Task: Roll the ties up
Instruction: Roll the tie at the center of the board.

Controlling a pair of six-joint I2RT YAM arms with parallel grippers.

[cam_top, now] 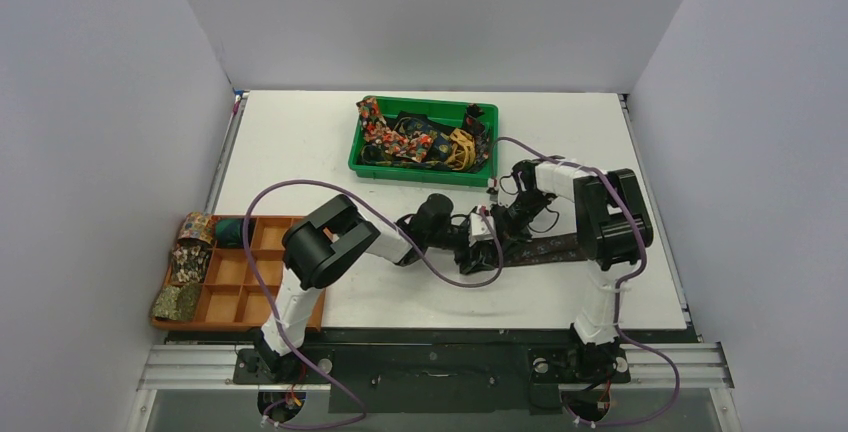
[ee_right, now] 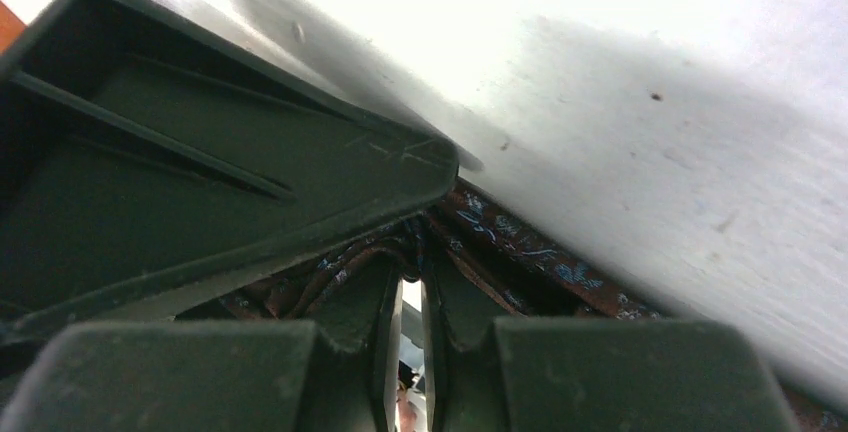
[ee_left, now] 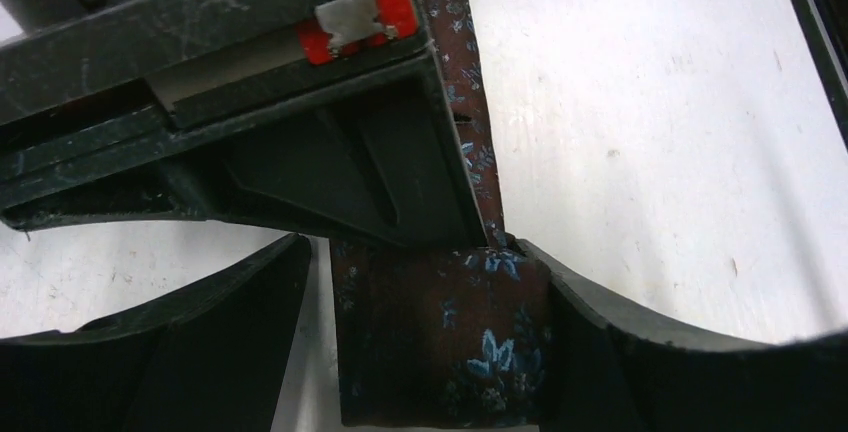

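Note:
A dark brown tie with small blue flowers [cam_top: 550, 249] lies flat on the white table, running left to the two grippers. In the left wrist view its end is a compact roll [ee_left: 440, 342] between my left gripper's [ee_left: 412, 252] fingers. The right finger [ee_left: 650, 352] touches the roll and the left finger [ee_left: 200, 352] stands off with a gap, so the gripper is open. My right gripper [ee_right: 410, 252] is shut on the tie's fabric [ee_right: 520, 242] at the roll. In the top view the left gripper [cam_top: 468, 252] and the right gripper [cam_top: 488, 230] meet there.
A green bin [cam_top: 420, 174] at the back holds several loose ties [cam_top: 415, 140]. An orange compartment tray [cam_top: 245, 292] at the near left holds several rolled ties [cam_top: 190, 252]. Purple cables loop over both arms.

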